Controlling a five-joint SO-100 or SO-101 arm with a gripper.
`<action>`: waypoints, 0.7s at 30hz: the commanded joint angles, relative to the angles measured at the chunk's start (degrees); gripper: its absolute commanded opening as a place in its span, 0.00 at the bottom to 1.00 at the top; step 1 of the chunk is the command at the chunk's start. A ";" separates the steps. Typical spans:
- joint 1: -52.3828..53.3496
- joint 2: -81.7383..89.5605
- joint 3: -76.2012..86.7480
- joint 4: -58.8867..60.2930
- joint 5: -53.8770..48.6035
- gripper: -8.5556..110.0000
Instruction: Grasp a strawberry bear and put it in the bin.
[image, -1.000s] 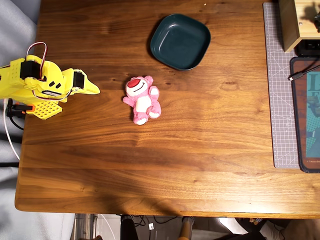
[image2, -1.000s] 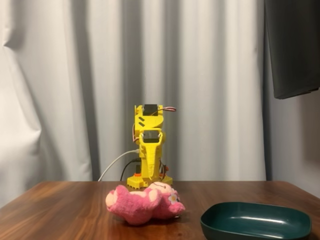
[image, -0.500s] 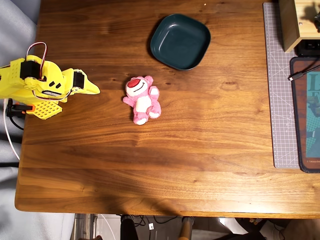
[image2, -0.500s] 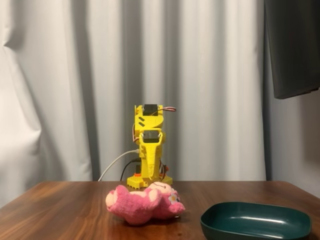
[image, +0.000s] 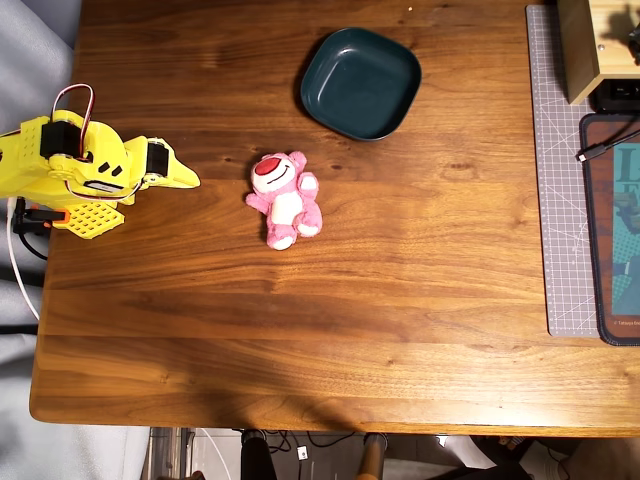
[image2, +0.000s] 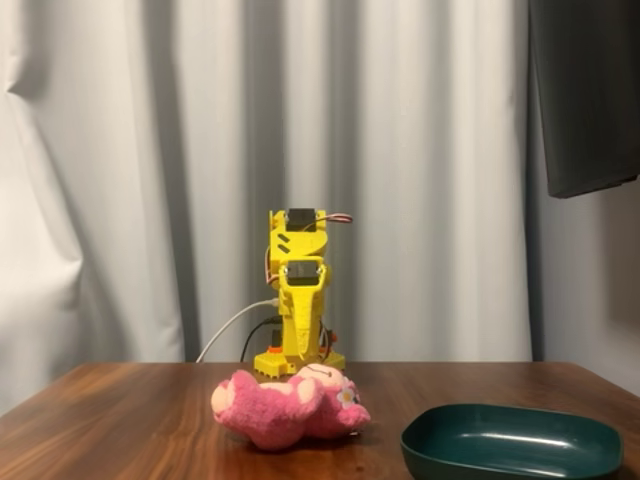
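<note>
On the wooden table (image: 400, 280) in the overhead view lie one bear (image: 285, 198) and one bin (image: 361, 82). The bear lies on its back near the middle of the table, apart from the bin, which stands empty toward the far edge. There is one yellow arm (image: 75, 170) at the left edge; its gripper (image: 185, 180) points toward the bear without touching it. The fingers look together. At the right lie one grey mat (image: 560, 180) and one wooden box (image: 590, 45).
</note>
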 joint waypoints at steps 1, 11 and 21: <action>2.02 1.58 -1.49 0.53 -1.14 0.07; -0.88 0.18 -5.01 -0.62 -1.32 0.07; -2.20 -40.34 -36.56 -0.44 -0.53 0.10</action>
